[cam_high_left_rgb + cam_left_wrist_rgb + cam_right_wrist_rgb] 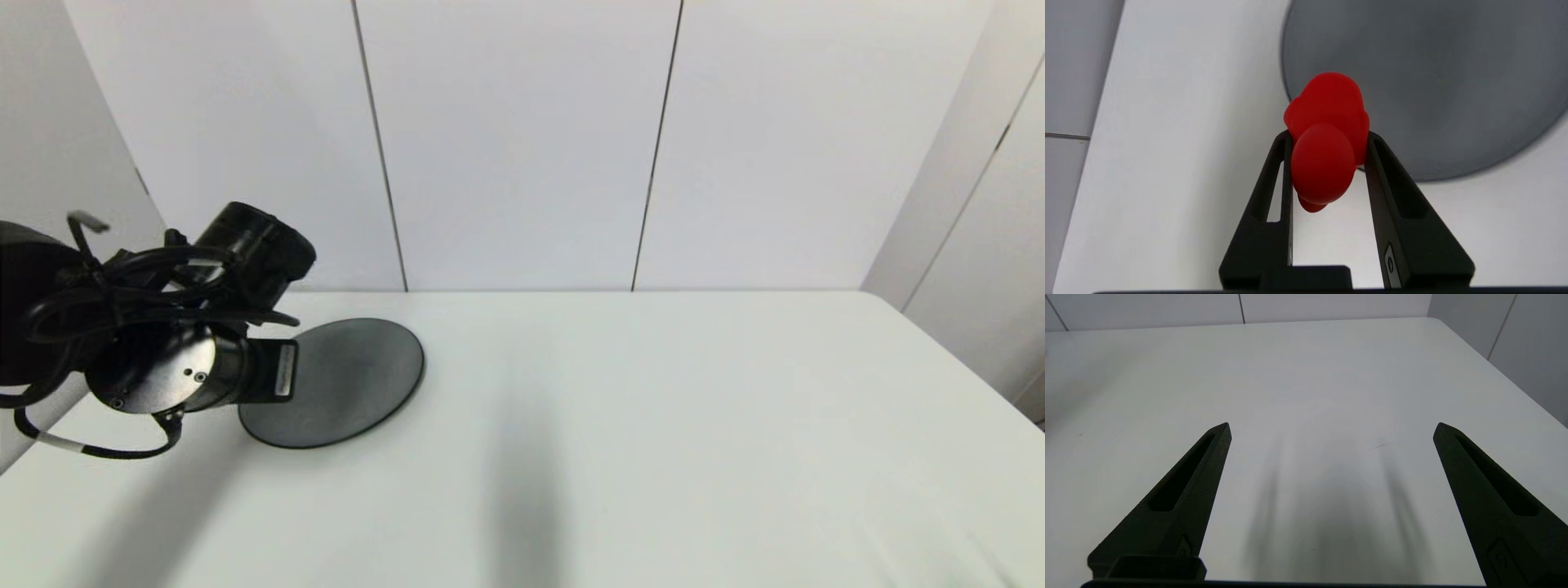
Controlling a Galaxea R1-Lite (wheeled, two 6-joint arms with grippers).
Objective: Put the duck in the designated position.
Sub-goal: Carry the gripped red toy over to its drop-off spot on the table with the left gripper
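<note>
In the left wrist view my left gripper (1327, 136) is shut on the red duck (1327, 143), which hangs above the table at the edge of the grey plate (1445, 81). The head view shows my left arm (163, 327) hanging over the near-left rim of the same grey plate (351, 384); the duck is hidden behind the arm there. In the right wrist view my right gripper (1331, 428) is open over bare white table with nothing between its fingers. The right arm is out of the head view.
The white table (653, 425) stretches from the plate to the right edge. White wall panels (522, 139) stand behind the table, and another wall closes in on the left behind my left arm.
</note>
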